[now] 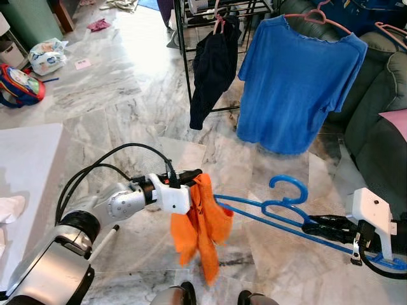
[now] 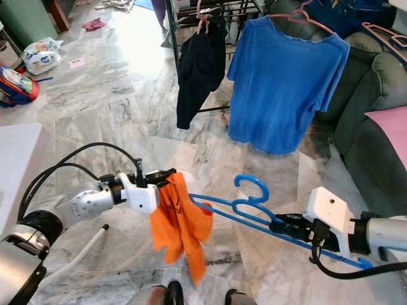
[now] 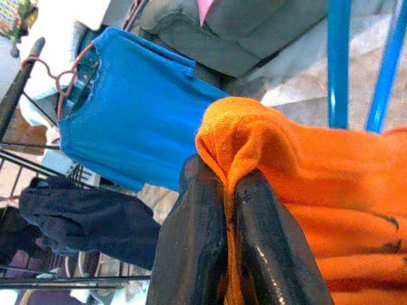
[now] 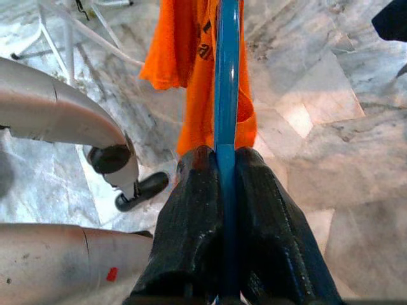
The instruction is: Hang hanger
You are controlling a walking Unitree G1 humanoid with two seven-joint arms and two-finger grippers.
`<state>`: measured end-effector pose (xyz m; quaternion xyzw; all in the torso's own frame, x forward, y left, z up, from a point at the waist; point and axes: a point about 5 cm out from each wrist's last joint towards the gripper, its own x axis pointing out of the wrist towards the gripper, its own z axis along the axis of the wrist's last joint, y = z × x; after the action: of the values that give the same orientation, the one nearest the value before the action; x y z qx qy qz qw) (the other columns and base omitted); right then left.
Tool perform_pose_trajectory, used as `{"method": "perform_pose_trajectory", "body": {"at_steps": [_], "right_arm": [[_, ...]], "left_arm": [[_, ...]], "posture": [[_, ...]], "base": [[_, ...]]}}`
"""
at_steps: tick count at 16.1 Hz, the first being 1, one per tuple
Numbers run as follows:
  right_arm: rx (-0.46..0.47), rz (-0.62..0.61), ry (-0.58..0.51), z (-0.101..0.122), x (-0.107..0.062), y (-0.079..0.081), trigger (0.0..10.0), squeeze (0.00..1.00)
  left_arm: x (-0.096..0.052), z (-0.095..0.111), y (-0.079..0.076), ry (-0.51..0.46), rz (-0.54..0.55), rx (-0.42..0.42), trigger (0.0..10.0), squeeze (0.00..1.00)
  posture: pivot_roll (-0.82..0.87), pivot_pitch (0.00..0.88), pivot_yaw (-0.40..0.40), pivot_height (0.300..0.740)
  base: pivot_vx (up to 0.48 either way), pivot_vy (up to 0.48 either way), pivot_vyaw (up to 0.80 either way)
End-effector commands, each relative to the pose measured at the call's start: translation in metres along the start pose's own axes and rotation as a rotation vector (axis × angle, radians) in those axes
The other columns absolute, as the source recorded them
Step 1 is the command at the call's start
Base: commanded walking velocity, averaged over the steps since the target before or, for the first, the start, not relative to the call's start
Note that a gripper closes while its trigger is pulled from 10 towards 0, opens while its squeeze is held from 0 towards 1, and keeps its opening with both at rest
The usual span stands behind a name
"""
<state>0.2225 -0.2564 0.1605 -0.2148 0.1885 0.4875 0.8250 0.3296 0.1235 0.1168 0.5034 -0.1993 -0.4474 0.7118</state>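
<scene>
An orange garment (image 1: 200,223) hangs from my left gripper (image 1: 193,176), whose fingers (image 3: 210,248) are shut on a fold of its top edge. A blue plastic hanger (image 1: 280,206) lies nearly level in front of me, its hook (image 1: 289,189) pointing away. My right gripper (image 1: 318,223) is shut on the hanger's shoulder. The hanger's far end reaches into the orange cloth. Both hang above the marble floor.
A black clothes rack (image 1: 181,51) stands ahead with a dark garment (image 1: 213,67) and a blue T-shirt (image 1: 296,82) on pink hangers. A dark sofa (image 1: 378,108) with a pink cushion (image 1: 397,121) is at right. A white surface (image 1: 25,178) is at left, bags (image 1: 22,86) beyond.
</scene>
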Motion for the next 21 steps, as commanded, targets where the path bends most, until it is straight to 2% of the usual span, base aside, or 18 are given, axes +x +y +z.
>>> {"method": "perform_pose_trajectory", "body": {"at_steps": [1,3,6,9,15,21], "right_arm": [[-0.009,0.072,-0.033,0.005,0.007,0.008,10.0,0.0],[-0.005,0.093,-0.052,0.007,0.016,0.011,10.0,0.0],[-0.022,0.051,-0.058,0.006,0.027,0.004,10.0,0.0],[-0.018,0.013,-0.057,0.0,0.034,0.001,10.0,0.0],[0.027,-0.002,-0.038,-0.017,0.04,0.005,10.0,0.0],[0.051,-0.043,0.012,-0.032,0.041,0.004,10.0,0.0]], "left_arm": [[0.003,0.003,0.003,-0.022,0.008,0.013,10.0,0.0],[0.006,0.007,0.001,-0.048,0.01,0.013,10.0,0.0],[0.009,0.013,0.001,-0.086,0.022,-0.013,10.0,0.0],[0.005,0.013,0.005,-0.1,0.049,-0.026,10.0,0.0],[-0.004,0.011,0.026,-0.107,0.131,-0.031,10.0,0.0],[-0.003,0.015,0.029,-0.141,0.134,-0.037,10.0,0.0]], "posture": [[-0.07,0.186,0.098,0.74],[-0.06,0.188,0.097,0.74],[-0.06,0.191,0.098,0.74],[-0.05,0.19,0.1,0.74],[-0.04,0.193,0.102,0.74],[-0.04,0.197,0.1,0.74]], "base": [[0.0,0.0,0.0],[0.0,0.0,0.0],[0.0,0.0,0.0],[0.0,0.0,0.0],[0.0,0.0,0.0],[0.0,0.0,0.0]]}}
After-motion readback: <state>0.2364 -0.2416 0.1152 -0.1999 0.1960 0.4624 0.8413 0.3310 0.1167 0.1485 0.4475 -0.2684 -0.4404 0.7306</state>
